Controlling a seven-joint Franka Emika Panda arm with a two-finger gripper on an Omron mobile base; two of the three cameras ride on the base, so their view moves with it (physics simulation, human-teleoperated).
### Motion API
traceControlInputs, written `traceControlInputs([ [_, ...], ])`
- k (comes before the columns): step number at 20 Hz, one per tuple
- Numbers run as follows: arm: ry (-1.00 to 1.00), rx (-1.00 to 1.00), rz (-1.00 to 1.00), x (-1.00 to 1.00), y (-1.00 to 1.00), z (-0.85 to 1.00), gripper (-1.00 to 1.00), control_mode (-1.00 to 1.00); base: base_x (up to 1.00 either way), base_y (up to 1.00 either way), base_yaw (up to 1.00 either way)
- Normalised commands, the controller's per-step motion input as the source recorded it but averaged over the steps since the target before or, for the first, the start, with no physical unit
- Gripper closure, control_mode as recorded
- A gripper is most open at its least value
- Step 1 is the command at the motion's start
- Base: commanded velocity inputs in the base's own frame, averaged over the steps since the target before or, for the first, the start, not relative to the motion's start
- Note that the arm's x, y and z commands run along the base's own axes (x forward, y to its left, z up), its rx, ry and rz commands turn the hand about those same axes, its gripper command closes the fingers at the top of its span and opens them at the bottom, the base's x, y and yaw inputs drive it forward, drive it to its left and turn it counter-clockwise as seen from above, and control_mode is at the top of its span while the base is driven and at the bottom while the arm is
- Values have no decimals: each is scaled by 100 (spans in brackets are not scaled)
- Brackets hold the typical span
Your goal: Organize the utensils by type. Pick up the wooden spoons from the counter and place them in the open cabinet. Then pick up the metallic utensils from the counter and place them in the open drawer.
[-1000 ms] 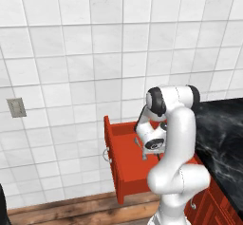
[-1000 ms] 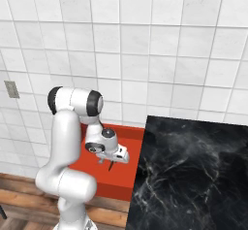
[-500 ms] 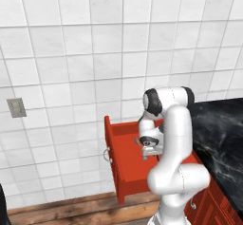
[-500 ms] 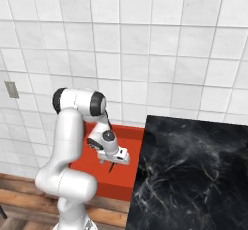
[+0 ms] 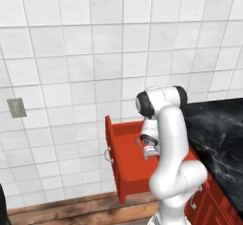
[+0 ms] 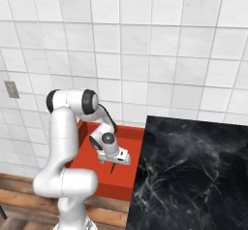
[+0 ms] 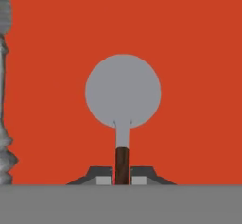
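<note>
In the hand view, the metallic utensil (image 7: 123,93) shows a round silver-grey bowl, a short grey neck and a dark handle. My gripper (image 7: 122,176) is shut on that handle, one fingertip on each side. It hangs over the red floor of the open drawer (image 7: 189,53). From the base views the gripper (image 5: 147,154) (image 6: 114,165) points down inside the open drawer (image 5: 124,164) (image 6: 121,184), left of the black counter (image 5: 218,129) (image 6: 193,171). No wooden spoons are in view.
A grey jagged-edged piece (image 7: 4,100) runs along the left edge of the hand view. White tiled wall stands behind the drawer, with a wall outlet (image 5: 16,107) at the left. Wooden floor lies below the red cabinet fronts (image 5: 209,205).
The hand has sunk a little lower into the drawer, with the utensil still between the fingers. The base views have not shifted.
</note>
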Motion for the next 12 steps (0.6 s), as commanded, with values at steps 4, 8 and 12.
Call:
traceControlInputs([
  [4, 0, 3, 0, 0, 0, 0, -100, -100, 0, 0, 0],
  [8, 0, 4, 0, 1, 0, 11, -100, -100, 0, 0, 0],
  [12, 0, 0, 0, 0, 0, 45, -100, -100, 0, 0, 0],
])
